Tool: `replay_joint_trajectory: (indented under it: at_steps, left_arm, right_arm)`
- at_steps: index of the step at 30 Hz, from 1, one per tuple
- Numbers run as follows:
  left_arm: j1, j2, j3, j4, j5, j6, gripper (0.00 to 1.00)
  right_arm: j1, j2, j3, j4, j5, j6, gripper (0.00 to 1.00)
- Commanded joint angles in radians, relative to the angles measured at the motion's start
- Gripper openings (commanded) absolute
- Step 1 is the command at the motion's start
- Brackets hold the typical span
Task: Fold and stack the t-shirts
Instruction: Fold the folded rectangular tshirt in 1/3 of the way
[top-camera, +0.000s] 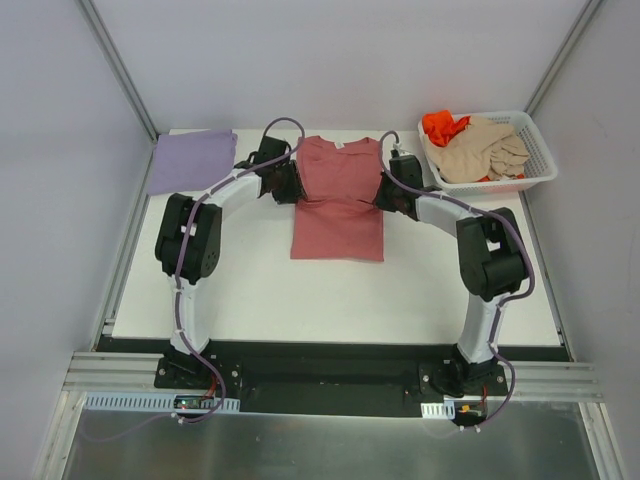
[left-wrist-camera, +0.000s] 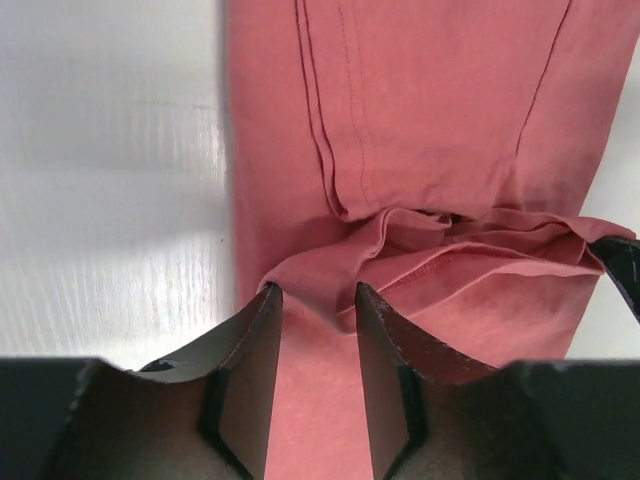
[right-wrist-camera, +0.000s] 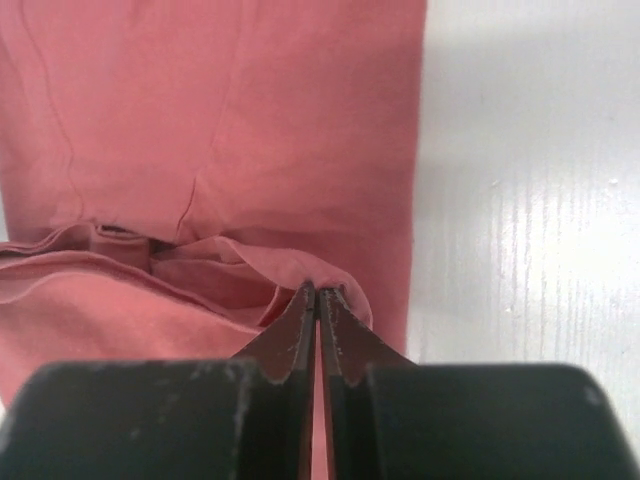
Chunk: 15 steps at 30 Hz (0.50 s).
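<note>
Taking the overhead view as a clock face with the arm bases at 6, the white table (top-camera: 330, 295) is carrying everything. Toward the middle, the rose-red t-shirt (top-camera: 338, 225) is lying flat with its collar pointing to 12. Cloth is bunching into a rumpled band across the shirt between the two grippers.

The left gripper (left-wrist-camera: 315, 292) is sitting at the shirt's 9 o'clock edge, released. Its fingers are standing apart, with a raised fold of cloth lying at their tips. The right gripper (right-wrist-camera: 318, 290) is sitting at the 3 o'clock edge, clenched and pinching a peak of the rose-red cloth.

Farther off, at 11, the lavender t-shirt (top-camera: 190, 160) is lying folded in the table's corner. At 1, the white mesh basket (top-camera: 541, 160) is holding the crumpled beige t-shirt (top-camera: 485, 150), with the orange t-shirt (top-camera: 443, 125) poking out at its far left corner.
</note>
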Motion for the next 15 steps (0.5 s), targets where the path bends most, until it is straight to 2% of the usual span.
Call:
replay_joint_trajectory:
  at_steps: [1,2,5,6,7,10,13,15]
  left_arm:
    - [0.018,0.024,0.079,-0.008,0.05,0.04,0.46]
    - [0.02,0.02,0.082,-0.006,0.054,0.042,0.55]
    - [0.023,-0.023,0.069,-0.006,0.065,0.049,0.99]
    - [0.023,-0.046,0.04,-0.006,0.061,0.054,0.99]
    - [0.023,-0.091,0.015,-0.008,0.051,0.055,0.99]
    - [0.023,-0.207,-0.088,-0.006,0.036,0.066,0.99]
    - [0.018,-0.33,-0.236,-0.001,0.064,0.042,0.99]
    - [0.008,-0.393,-0.339,0.003,0.082,0.022,0.99]
  right_arm:
    - [-0.012,0.018,0.072,0.059,0.087,0.005,0.05]
    - [-0.016,0.018,0.08,0.05,0.087,0.006,0.06]
    - [-0.018,-0.011,0.084,0.026,0.113,-0.005,0.24]
    - [-0.016,-0.027,0.081,0.014,0.119,-0.011,0.36]
    - [-0.015,-0.05,0.068,0.009,0.118,-0.017,0.54]
    - [-0.009,-0.132,0.025,-0.023,0.099,-0.046,0.86]
    - [-0.007,-0.227,-0.065,-0.094,0.052,-0.032,0.96]
    - [-0.006,-0.305,-0.171,-0.094,-0.009,-0.002,0.98]
